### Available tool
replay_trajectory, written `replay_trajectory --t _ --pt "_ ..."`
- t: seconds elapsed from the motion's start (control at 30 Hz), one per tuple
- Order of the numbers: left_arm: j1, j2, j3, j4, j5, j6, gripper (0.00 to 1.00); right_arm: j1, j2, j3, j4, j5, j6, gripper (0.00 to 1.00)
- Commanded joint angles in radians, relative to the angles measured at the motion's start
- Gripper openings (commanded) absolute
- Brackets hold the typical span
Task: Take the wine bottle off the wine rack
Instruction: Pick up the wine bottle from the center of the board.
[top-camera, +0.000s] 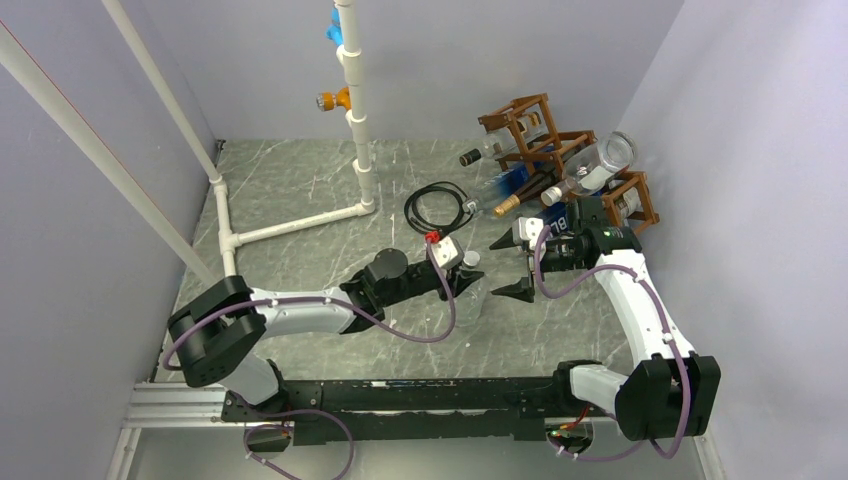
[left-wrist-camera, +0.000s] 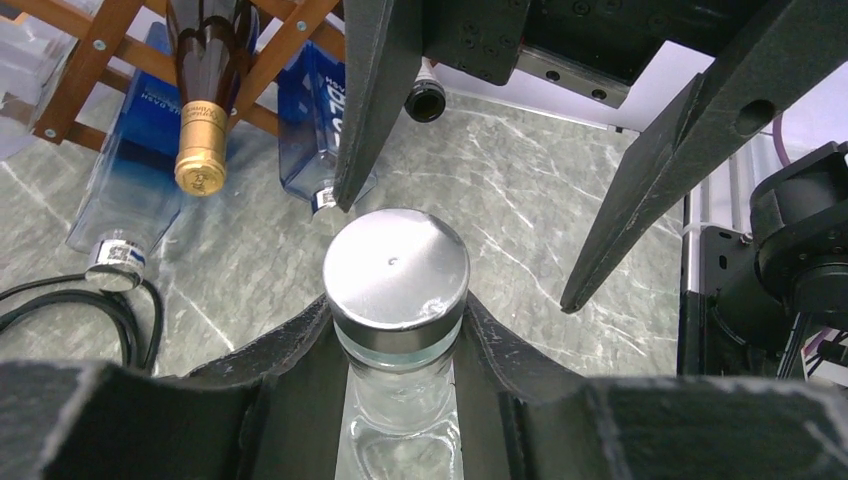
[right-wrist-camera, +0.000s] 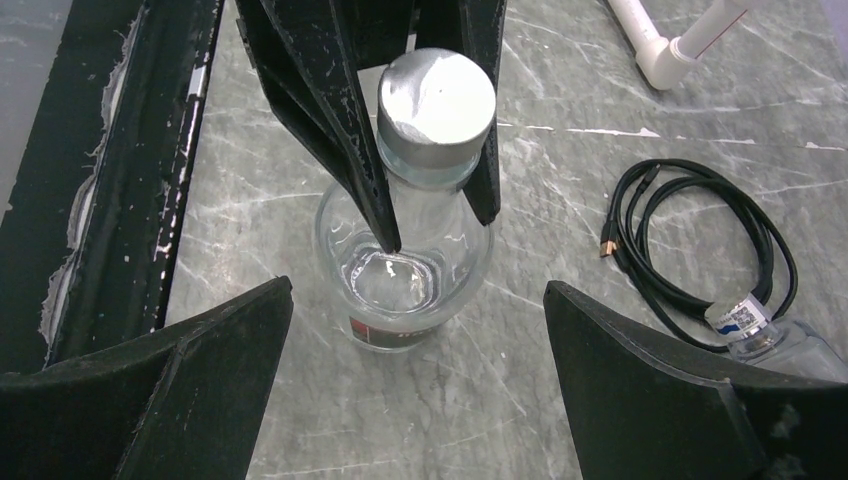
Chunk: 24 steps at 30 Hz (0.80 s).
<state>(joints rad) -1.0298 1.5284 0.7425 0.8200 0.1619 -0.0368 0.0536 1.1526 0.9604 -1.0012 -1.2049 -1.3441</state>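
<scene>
Cable (top-camera: 437, 207): black, coiled loosely, lying flat mid-tabletop, toward the far edge.
Pipe frame (top-camera: 357, 130): white, one post upright, a low run crossing to the left edge.
Orange fitting (top-camera: 333, 99): on that post, blue fitting (top-camera: 334, 30) above it.
Tabletop (top-camera: 300, 180): grey marble pattern.

Grey marble-pattern tabletop (top-camera: 300, 180); plain lavender walls (top-camera: 450, 60); white pipe frame (top-camera: 300, 224).

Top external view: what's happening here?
The left end effector is clamped around the neck of a clear bottle, just under its silver cap. The bottle stands upright on the table, apart from the wine rack, which holds several other bottles. The right end effector is open wide, facing the bottle and touching nothing.
</scene>
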Motion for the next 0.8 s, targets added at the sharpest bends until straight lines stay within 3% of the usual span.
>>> replay_trajectory --t 0.0,0.33,0.77 --pt "-0.006 -0.119 -0.007 0.062 -0.073 0.023 0.0 -0.003 0.001 0.001 0.02 -0.021 -0.039 1.0" --pt "0.075 -0.306 -0.071 -0.023 -0.159 0.025 0.0 -0.003 0.0 -0.002 0.022 -0.016 -0.041 1.0" --pt "0.365 -0.502 -0.131 -0.169 -0.324 -0.012 0.0 -0.004 0.005 -0.003 0.027 -0.009 -0.037 1.0"
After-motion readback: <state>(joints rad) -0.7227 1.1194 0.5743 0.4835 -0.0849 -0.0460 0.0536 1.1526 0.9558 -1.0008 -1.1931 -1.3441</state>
